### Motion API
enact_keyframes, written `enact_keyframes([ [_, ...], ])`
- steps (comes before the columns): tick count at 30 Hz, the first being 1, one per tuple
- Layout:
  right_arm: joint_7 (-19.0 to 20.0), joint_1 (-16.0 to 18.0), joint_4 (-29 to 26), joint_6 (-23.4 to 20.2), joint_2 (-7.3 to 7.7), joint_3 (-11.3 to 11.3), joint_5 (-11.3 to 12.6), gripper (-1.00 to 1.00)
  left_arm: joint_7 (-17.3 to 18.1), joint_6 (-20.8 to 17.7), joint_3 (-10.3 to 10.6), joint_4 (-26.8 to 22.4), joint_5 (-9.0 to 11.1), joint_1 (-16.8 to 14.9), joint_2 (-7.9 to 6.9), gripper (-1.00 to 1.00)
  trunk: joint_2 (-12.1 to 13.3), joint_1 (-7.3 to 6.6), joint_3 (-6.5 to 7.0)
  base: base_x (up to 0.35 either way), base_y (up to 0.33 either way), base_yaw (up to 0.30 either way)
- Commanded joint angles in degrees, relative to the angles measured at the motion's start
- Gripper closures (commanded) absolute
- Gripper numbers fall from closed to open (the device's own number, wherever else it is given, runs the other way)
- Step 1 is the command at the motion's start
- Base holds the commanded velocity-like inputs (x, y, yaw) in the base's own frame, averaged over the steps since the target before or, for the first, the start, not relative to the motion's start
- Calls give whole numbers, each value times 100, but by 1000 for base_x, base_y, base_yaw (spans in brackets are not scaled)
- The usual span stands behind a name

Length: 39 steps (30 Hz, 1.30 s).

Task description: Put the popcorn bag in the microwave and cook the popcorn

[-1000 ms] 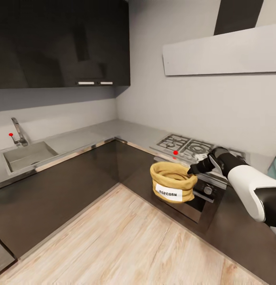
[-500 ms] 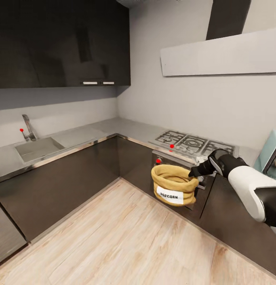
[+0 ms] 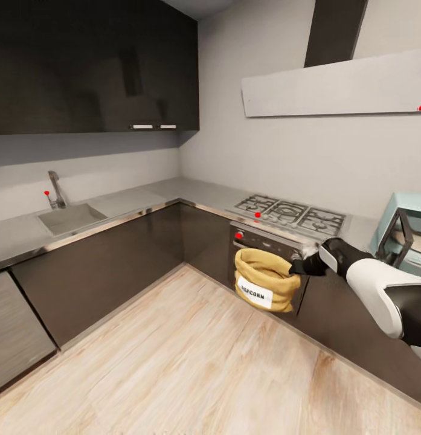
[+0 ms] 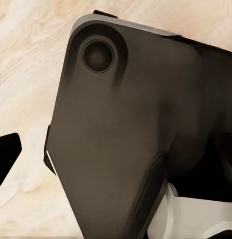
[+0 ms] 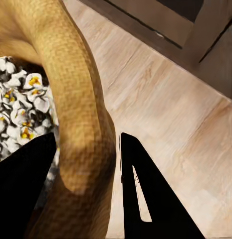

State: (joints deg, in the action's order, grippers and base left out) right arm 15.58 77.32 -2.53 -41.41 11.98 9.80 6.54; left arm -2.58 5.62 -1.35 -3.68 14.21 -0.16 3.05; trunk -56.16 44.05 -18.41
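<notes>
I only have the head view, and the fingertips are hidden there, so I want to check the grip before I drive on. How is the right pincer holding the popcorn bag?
Observer: The right pincer straddles the rolled rim of the popcorn bag, with one finger inside the bag and the other finger outside.
Operator: Can you see anything inside the bag?
Observer: Yes, white puffed kernels with yellow centres lie just inside the rim.
Operator: Where is my left arm pointing?
Observer: Its wrist camera faces a dark robot housing with wood floor behind it.
</notes>
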Motion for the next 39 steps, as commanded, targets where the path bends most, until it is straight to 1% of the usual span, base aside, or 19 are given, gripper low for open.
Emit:
enact_keyframes([
  [1, -142, 3, 140, 185, -1, 31, 172, 100, -14, 12, -12, -1, 20, -2, 3, -100, -5, -4, -7, -346, 0, 0],
  [2, -349, 3, 330, 551, -32, 31, 240, 100, -14, 11, -19, -1, 32, -2, 3, -100, -5, -4, -7, -346, 0, 0],
  [4, -550, 1, 423, 841, -55, 31, 277, 100, -15, 10, -22, -1, 43, -2, 3, -100, -5, -4, -7, -346, 0, 0],
  [5, -587, -44, 432, 927, -55, 31, 281, 100, -15, 11, -24, -1, 45, -2, 3, -100, -5, -4, -7, -347, 0, 0],
  [7, -645, -181, 437, 1248, -57, 31, 404, 100, -14, 18, -33, -1, 53, -2, -3, -100, -5, -4, -7, -347, 0, 0],
  [9, -651, -228, 438, 1334, -62, 31, 425, 100, -10, 18, -37, -1, 58, -2, -5, -100, -5, -4, -7, -347, 0, 0],
  [12, -650, -414, 438, 1442, -75, 31, 437, 100, -9, 23, -40, -1, 63, -2, -6, -100, -5, -4, -7, -340, 0, 0],
  [17, -635, -643, 438, 1491, -106, 31, 535, 100, -6, 48, -40, -1, 64, -2, -15, -100, -5, -4, -7, -91, 0, 0],
  [20, -610, -686, 438, 1495, -106, 31, 554, 100, -6, 53, -40, -8, 64, -2, -15, -100, -5, -4, -7, -4, 0, 0],
  [25, -614, -692, 437, 1414, -32, 39, 543, 100, -6, 61, -40, -9, 64, -2, -24, -100, -5, -4, -7, 0, 0, 0],
  [27, -791, -692, 438, 1036, -16, 40, 542, 100, -6, 62, -40, -9, 64, -2, -24, -100, -5, -4, 0, 0, 0, -194],
  [28, -866, -692, 438, 985, -13, 40, 542, 100, -6, 62, -40, -10, 63, -2, -21, -100, -5, -4, 5, 0, 0, -252],
  [31, -935, -698, 438, 939, -11, 40, 543, 100, -6, 62, -32, -10, 63, -2, -16, -100, -5, -4, 17, 0, 0, -260],
  [37, -943, -700, 438, 933, -4, 40, 550, 100, -1, 62, -15, -10, 48, -2, -16, -100, -5, -4, 43, 0, 0, -263],
  [39, -943, -700, 440, 933, 50, 40, 550, 100, 0, 62, -14, -10, 47, -2, -16, -100, -5, -4, 52, 0, 0, -263],
])
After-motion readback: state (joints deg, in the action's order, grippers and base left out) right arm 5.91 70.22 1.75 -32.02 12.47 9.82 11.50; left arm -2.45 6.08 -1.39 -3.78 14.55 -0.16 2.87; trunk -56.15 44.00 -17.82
